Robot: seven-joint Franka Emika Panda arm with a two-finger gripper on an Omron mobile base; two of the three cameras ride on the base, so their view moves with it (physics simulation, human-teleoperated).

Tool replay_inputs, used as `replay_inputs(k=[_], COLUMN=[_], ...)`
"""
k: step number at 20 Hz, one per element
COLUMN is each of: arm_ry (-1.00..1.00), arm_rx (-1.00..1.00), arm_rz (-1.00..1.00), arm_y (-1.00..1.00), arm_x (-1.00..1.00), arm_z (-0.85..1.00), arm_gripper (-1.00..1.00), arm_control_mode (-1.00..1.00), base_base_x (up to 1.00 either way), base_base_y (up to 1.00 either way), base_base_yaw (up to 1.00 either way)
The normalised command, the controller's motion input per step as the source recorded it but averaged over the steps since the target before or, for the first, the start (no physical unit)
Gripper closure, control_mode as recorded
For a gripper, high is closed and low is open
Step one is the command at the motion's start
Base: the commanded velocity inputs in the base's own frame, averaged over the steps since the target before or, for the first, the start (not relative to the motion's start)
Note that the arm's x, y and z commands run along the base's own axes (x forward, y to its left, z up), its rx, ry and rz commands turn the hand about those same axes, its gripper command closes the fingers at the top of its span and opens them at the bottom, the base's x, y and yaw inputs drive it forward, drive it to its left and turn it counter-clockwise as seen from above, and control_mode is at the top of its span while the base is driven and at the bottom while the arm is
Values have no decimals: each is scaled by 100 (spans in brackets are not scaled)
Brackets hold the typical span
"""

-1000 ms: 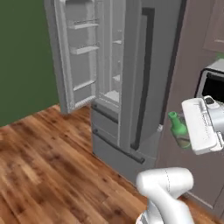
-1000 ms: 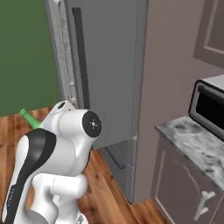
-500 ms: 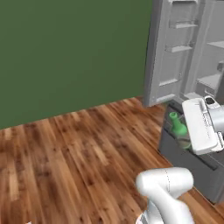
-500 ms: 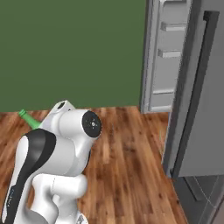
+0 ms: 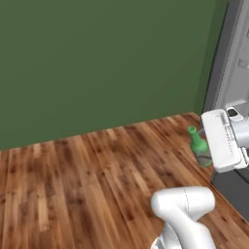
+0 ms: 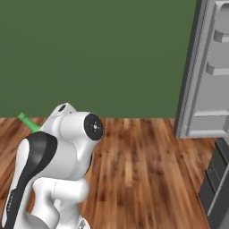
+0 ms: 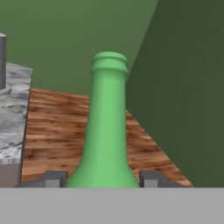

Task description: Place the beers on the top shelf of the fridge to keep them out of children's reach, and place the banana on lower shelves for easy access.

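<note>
Since the earlier pictures the base had turned, so both base views had swung away from the fridge front and the counter: the green wall and the wood floor took up most of each picture, and the fridge had slid to the right edge. That was the camera's move, not the things'. The green bottle kept its place against the hand throughout.

In the left base view the bottle stuck out to the left of the white hand, neck tilted up and away, above the wood floor. The open fridge stood just behind the hand at the right edge, against the green wall. In the right base view only the bottle's neck showed, poking out at the left from behind the arm's white shoulder, while the fridge door with its pale racks rose at the far right.

The hand view looked along the bottle's neck, which rose from between the two dark fingertips. The gripper was closed on the bottle's body, one tip on each side of the glass. Beyond it lay the floor, the wall, and a speckled grey counter at the left edge.
</note>
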Motion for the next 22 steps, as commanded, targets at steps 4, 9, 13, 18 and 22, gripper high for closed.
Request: replay_inputs(k=[4,9,13,18,22], arm_ry=[0,0,0,0,0], arm_rx=[0,0,0,0,0], arm_rz=[0,0,0,0,0], arm_y=[0,0,0,0,0], arm_x=[0,0,0,0,0], arm_z=[0,0,0,0,0], arm_gripper=[100,100,100,100,100], arm_control_mode=[100,100,100,100,100], base_base_x=[50,39,16,23,37], base_base_y=[1,0,0,0,3], base_base_yaw=[-17,-34,-46,-63,-60])
